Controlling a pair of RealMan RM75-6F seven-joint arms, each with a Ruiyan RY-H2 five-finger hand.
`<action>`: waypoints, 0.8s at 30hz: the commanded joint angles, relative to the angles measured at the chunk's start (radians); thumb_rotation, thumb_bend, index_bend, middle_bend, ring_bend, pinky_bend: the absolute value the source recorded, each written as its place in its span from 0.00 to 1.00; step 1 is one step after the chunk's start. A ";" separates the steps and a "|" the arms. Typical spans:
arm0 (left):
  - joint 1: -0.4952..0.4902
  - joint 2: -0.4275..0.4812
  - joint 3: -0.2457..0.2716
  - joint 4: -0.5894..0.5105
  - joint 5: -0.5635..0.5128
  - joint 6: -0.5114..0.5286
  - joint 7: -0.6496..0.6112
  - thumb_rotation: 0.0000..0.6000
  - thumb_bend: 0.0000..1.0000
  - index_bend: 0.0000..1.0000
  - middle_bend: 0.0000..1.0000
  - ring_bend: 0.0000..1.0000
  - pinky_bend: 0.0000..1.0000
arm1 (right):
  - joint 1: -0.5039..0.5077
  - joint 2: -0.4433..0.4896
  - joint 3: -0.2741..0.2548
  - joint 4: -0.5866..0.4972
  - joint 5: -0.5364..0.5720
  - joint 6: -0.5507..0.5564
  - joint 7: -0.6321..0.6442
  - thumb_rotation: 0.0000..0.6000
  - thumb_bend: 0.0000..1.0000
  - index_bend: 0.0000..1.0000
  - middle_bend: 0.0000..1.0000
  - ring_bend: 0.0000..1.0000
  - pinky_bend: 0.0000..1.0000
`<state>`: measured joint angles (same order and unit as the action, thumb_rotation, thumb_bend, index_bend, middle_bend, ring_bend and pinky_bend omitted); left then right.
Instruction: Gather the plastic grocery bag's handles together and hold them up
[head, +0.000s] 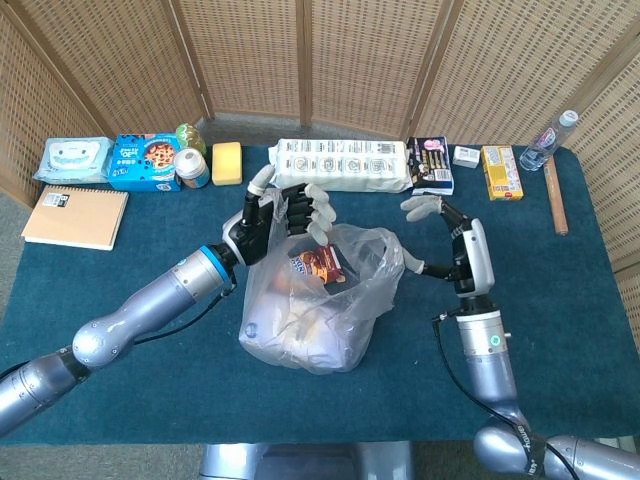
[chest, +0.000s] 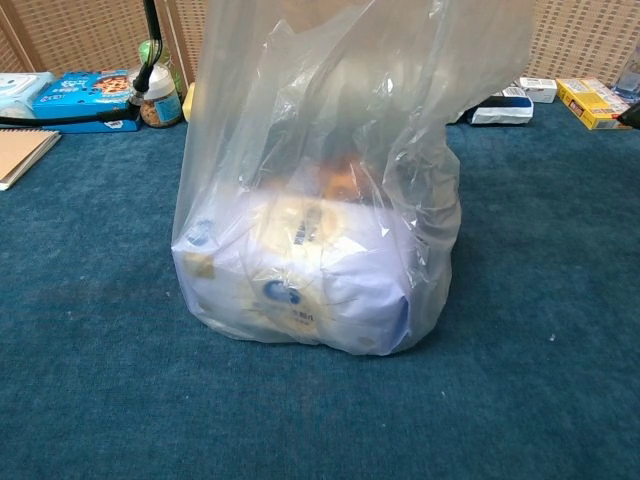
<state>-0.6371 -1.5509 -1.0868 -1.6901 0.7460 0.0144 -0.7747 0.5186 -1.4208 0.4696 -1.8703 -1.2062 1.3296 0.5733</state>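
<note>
A clear plastic grocery bag full of goods stands mid-table; in the chest view the bag fills the centre, its plastic rising past the top edge. My left hand grips the bag's left handle at the upper left of the mouth. My right hand hovers to the right of the mouth with fingers spread. Its thumb tip lies by the bag's stretched right rim, and whether it holds plastic cannot be told. The mouth gapes wide, showing a brown packet. Neither hand shows in the chest view.
Along the table's back edge lie wet wipes, a blue cookie box, a jar, a yellow sponge, a long white pack, a yellow box and a bottle. A notebook lies far left.
</note>
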 joint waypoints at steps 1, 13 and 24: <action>0.023 -0.016 -0.030 0.010 0.007 -0.060 0.026 0.00 0.20 0.41 0.47 0.45 0.45 | -0.003 0.010 0.009 -0.009 0.010 -0.005 -0.004 1.00 0.22 0.47 0.39 0.27 0.11; 0.039 -0.029 -0.087 0.076 -0.038 -0.254 0.174 0.00 0.18 0.41 0.47 0.38 0.44 | -0.011 0.027 0.040 -0.040 0.047 -0.023 0.008 1.00 0.21 0.45 0.37 0.25 0.10; 0.022 -0.016 -0.070 0.084 -0.095 -0.264 0.242 0.00 0.17 0.41 0.44 0.33 0.39 | -0.029 0.056 0.051 -0.082 0.048 -0.026 0.014 1.00 0.18 0.44 0.35 0.23 0.10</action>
<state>-0.6126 -1.5675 -1.1586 -1.6062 0.6537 -0.2493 -0.5347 0.4893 -1.3664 0.5190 -1.9512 -1.1591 1.3049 0.5867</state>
